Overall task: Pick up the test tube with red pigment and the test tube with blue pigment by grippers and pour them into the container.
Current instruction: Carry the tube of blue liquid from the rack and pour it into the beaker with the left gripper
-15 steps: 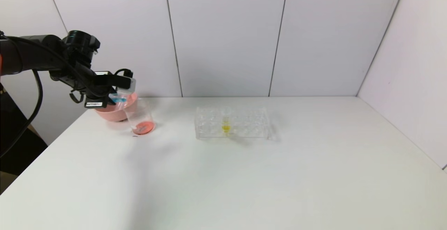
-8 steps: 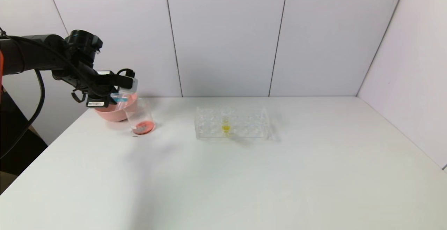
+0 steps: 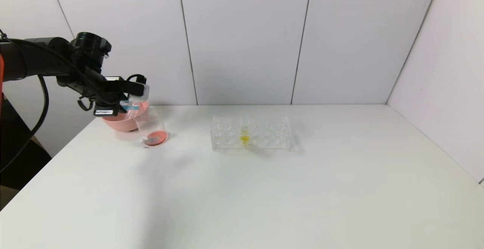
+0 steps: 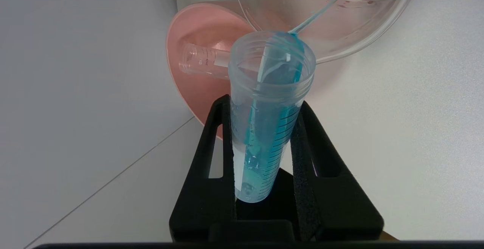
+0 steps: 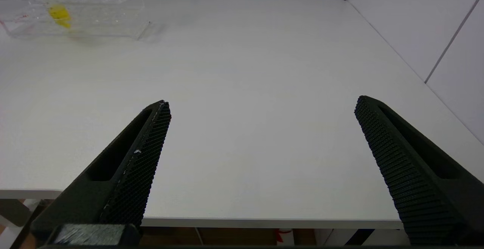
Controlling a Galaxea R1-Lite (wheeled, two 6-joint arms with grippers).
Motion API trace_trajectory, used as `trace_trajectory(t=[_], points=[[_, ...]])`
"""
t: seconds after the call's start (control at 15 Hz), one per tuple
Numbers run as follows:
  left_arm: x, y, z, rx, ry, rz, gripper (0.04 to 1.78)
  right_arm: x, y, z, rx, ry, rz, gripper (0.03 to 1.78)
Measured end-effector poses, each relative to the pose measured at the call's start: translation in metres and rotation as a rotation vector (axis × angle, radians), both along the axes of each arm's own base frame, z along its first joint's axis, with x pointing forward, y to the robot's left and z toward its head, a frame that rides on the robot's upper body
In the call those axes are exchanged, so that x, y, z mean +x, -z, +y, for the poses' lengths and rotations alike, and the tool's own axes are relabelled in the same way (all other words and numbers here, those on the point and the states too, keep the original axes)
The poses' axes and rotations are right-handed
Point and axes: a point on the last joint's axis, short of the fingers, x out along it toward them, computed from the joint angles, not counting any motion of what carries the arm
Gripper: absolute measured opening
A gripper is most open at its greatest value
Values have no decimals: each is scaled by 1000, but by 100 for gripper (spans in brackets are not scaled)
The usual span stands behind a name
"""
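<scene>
Two grippers: left at work at about ten o'clock on the table (image 3: pixel 264 188); right parked off the near edge.
Left gripper (image 4: pixel 264 135): clenched on the test tube with blue pigment (image 4: pixel 266 120), held tipped over the container (image 3: pixel 150 126) and just above its rim.
Pour: a thin blue stream ran from the tube's mouth into the container, where orange-red liquid lay at the bottom.
Container: stood just beside the pink bowl (image 3: pixel 121 122), on its five-o'clock side.
Pink bowl: held an emptied clear tube (image 4: pixel 202 60) lying on its side.
Right gripper (image 5: pixel 261 128): released, jaws spread wide, holding nothing.
Tube rack (image 3: pixel 251 133): clear, near table centre toward twelve o'clock, with a yellow tube (image 3: pixel 244 133) upright in it.
</scene>
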Motion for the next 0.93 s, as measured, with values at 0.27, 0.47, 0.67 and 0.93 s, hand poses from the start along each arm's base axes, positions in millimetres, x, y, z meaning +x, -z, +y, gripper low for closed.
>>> trace_trajectory(t=[0.27, 0.47, 0.67, 0.93], points=[[0, 0, -1, 2, 2, -2, 45, 0, 0, 0, 0, 0, 0, 177], [0, 0, -3, 3, 4, -4, 45, 0, 0, 0, 0, 0, 0, 177], [1, 0, -6, 38, -18, -5, 45, 0, 0, 0, 0, 0, 0, 177], [2, 1, -11, 82, -45, 0, 45, 0, 0, 0, 0, 0, 0, 177]])
